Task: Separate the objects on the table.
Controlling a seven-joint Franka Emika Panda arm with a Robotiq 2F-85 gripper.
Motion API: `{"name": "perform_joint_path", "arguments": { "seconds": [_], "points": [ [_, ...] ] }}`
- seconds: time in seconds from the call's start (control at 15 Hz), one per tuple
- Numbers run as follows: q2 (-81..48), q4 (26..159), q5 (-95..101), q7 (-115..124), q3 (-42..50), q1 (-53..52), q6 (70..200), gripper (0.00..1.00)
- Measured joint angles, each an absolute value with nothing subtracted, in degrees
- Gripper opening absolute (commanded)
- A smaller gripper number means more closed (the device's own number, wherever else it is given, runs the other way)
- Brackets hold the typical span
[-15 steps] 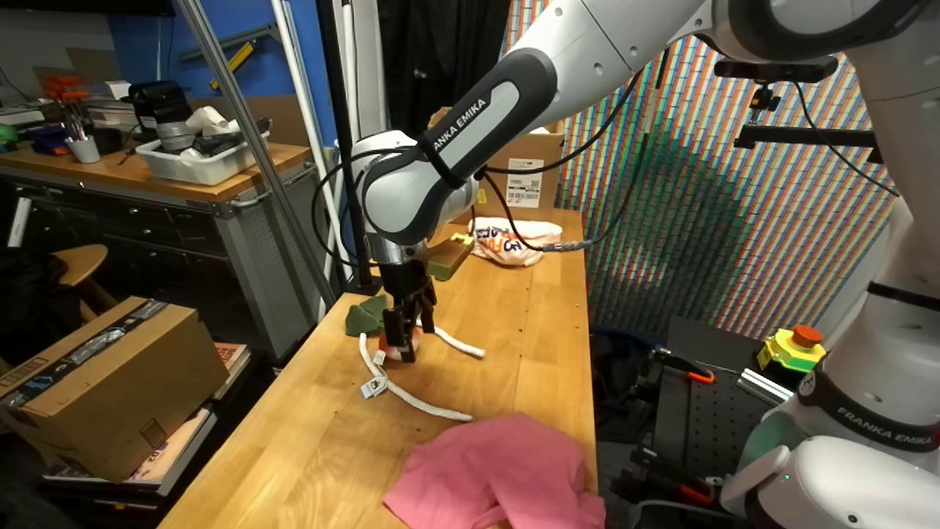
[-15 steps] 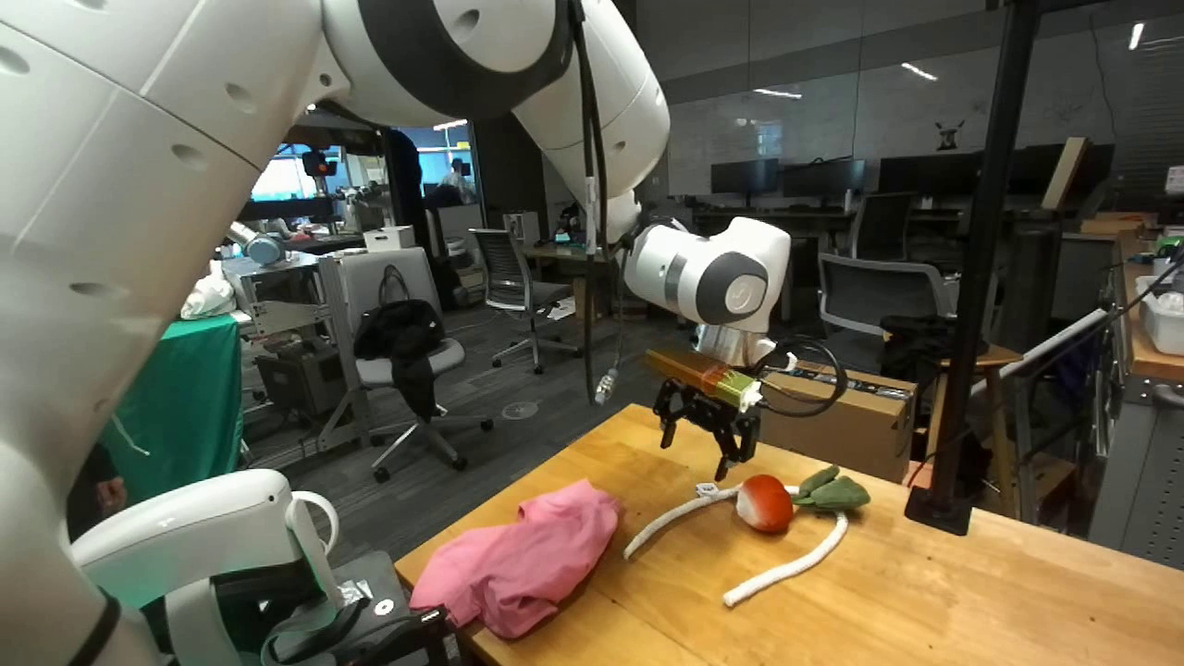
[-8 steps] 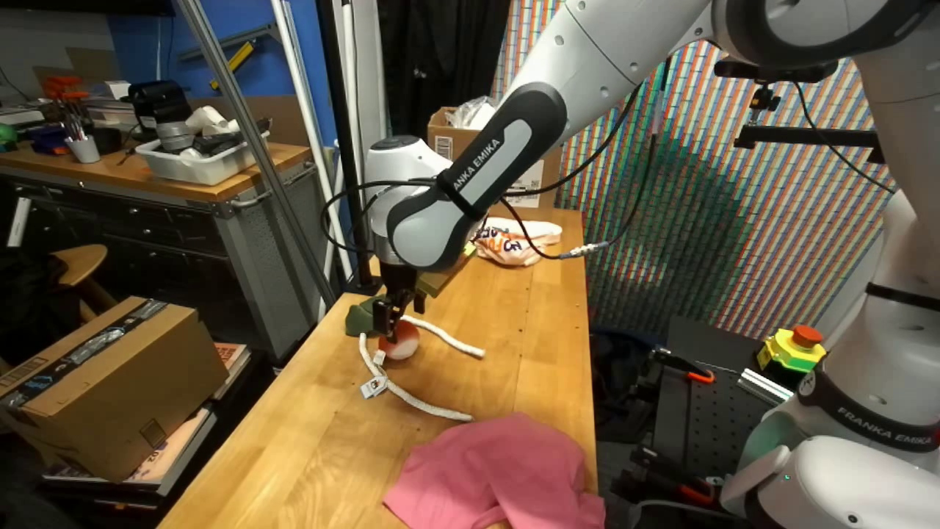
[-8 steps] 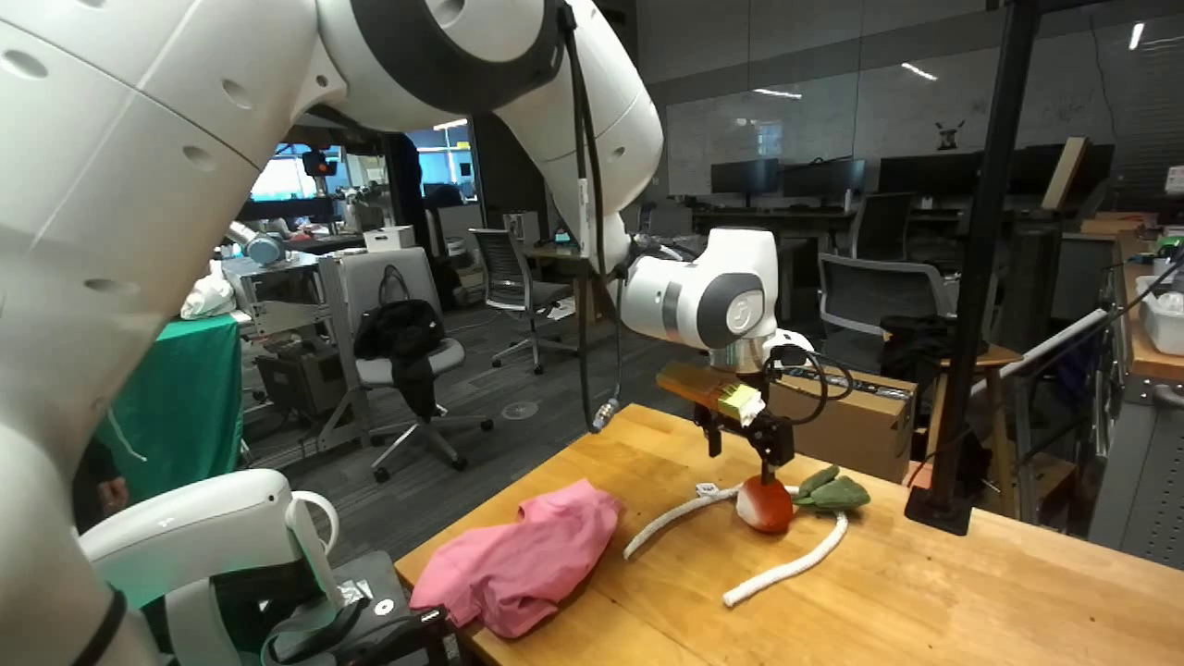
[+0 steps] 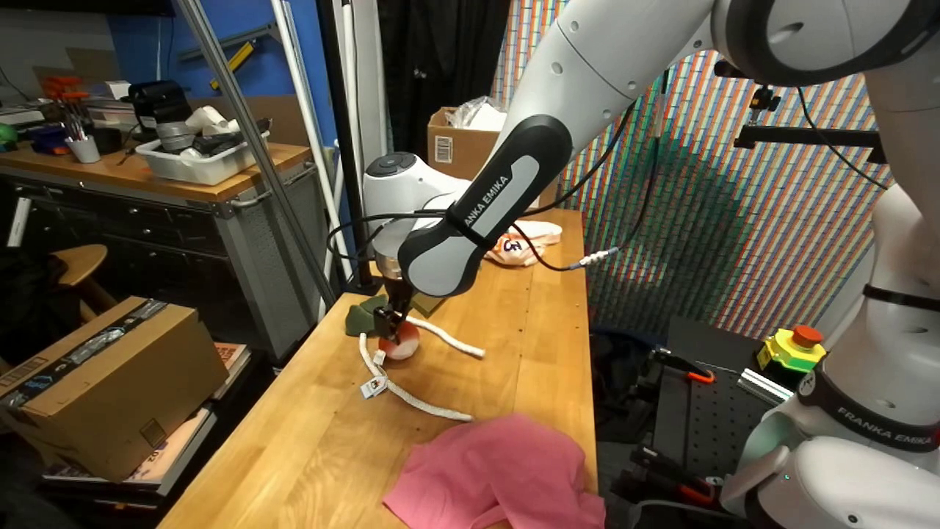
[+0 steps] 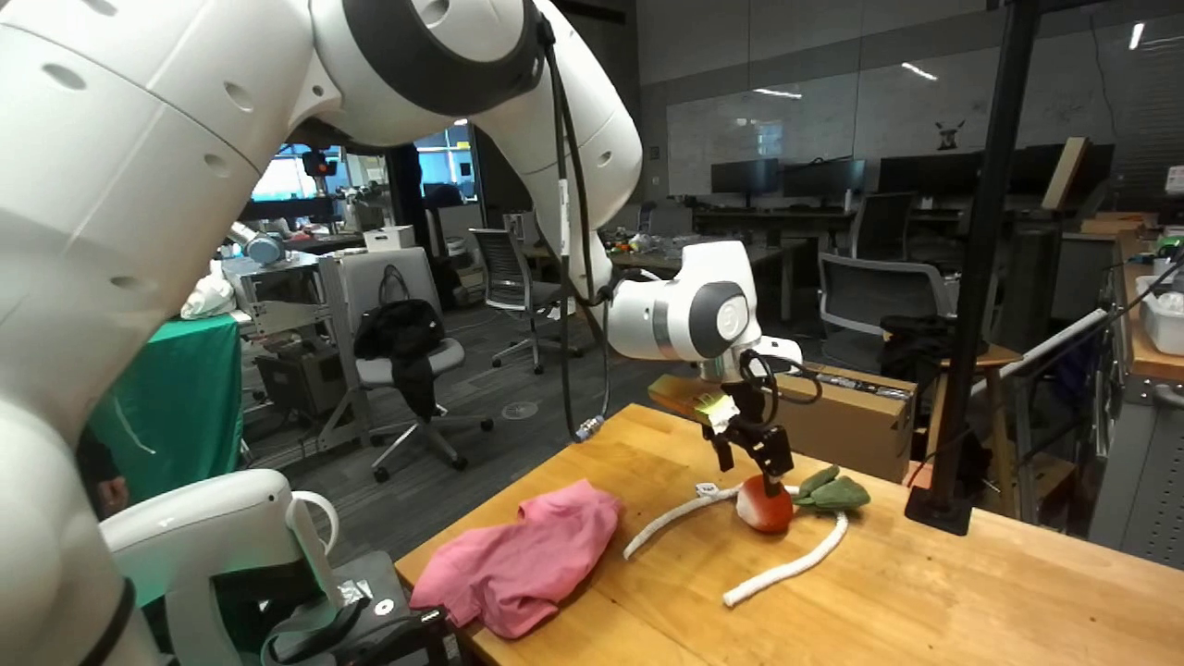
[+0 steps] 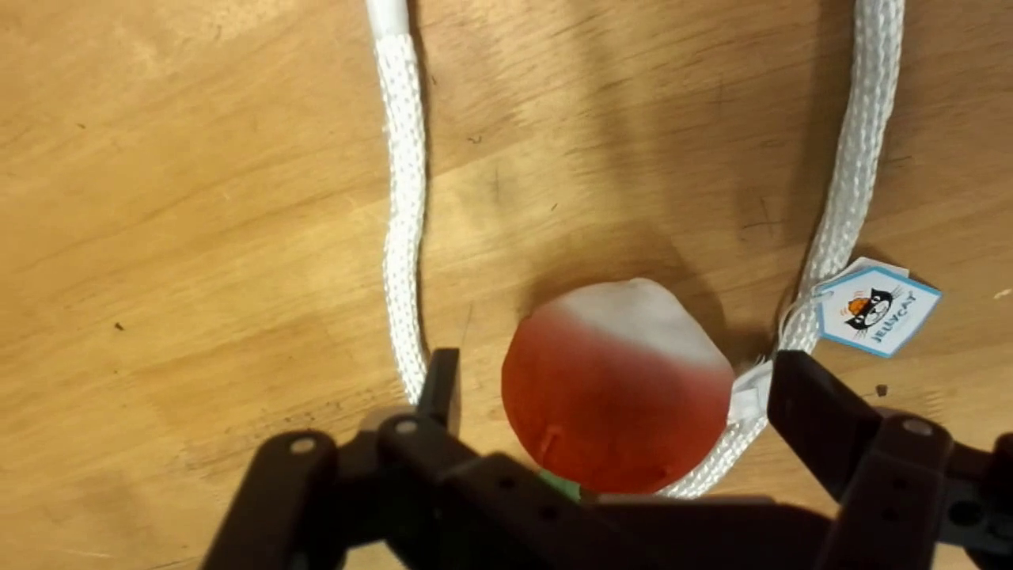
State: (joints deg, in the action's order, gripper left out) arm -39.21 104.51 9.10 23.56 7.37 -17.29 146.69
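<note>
Lying flat, red toy (image 6: 757, 512), leaves (image 6: 838, 494) toward post (image 6: 980, 259)

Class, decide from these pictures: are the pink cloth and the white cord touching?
Apart: in an exterior view, bare wood of the table shows between the pink cloth and the nearest end of the white cord.

arm (image 5: 580, 73) arched, wrist (image 6: 689, 310) bent; end effector (image 7: 619, 388) aimed down, tilted, fingers (image 7: 811, 404) spread apart.

White cord (image 7: 405, 182) curves around red-and-white ball (image 7: 617, 388), green leaves (image 6: 832, 492) across its bend. Crumpled pink cloth (image 6: 523, 560) lies near cord, patterned cloth (image 5: 542, 235) well apart.
</note>
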Motion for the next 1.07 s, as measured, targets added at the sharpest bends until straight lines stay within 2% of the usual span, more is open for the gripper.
{"name": "perform_joint_path", "arguments": {
  "seconds": [0.6,1.07],
  "points": [
    [-39.25,104.38,9.08,25.6,6.83,-17.81,146.69,1.0],
    [-39.44,103.04,6.05,15.99,1.15,-12.48,146.68,1.0]
  ]
}}
